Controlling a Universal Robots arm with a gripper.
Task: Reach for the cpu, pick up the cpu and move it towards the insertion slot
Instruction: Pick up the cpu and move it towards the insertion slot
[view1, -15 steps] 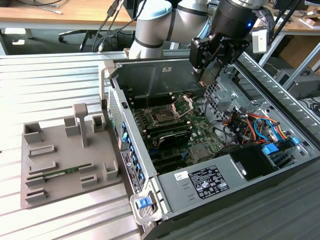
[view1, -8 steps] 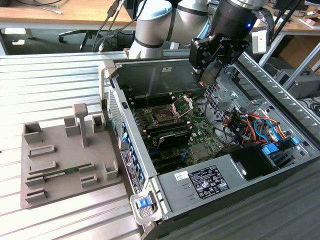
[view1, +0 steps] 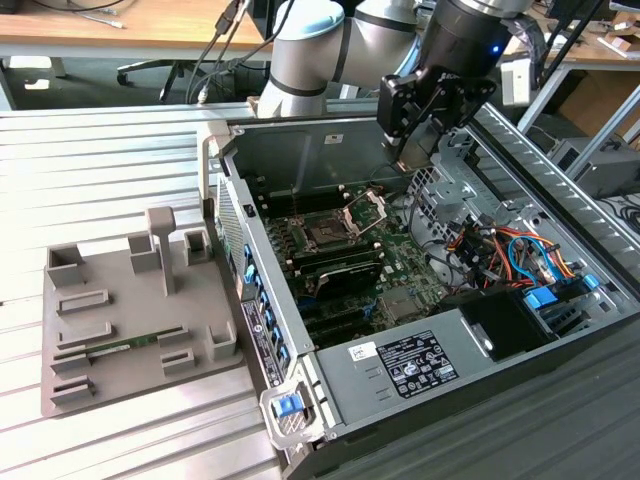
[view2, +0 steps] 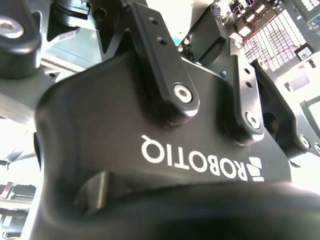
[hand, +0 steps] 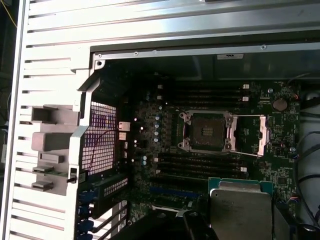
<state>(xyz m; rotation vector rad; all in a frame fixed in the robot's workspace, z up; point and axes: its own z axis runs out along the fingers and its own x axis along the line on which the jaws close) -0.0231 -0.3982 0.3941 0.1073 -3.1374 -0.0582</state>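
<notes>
The tool (view1: 420, 125) hangs above the open computer case (view1: 330, 120), over the far end of the green board (view1: 400, 260) inside it, on the exterior view's right. In the first wrist view the chip (hand: 241, 210), square with a pale silvery top and a green rim, sits close under the camera at the tool's tip, so I judge that it is already pinched there and lifted clear of the grey tray (view1: 100, 370); the fingers themselves are mostly hidden behind the chip, so how wide they stand cannot be read beyond their being closed against it. The socket (hand: 206, 131), a dark square in a silvery frame with its hinged bracket (hand: 264, 136) swung open beside it, lies on the board below the tool and a little way off from the chip, with long black memory slots (hand: 200, 162) between the two in the first wrist view. In the exterior view the socket (view1: 327, 236) is lower and toward that view's left of the tool, well apart, so the chip has to travel that way and downward, staying flat and square to the frame. The grey tray rests on the ribbed metal desk (view1: 90, 170) outside the case, with a thin green memory stick (view1: 125, 350) lying in one of its recesses.
</notes>
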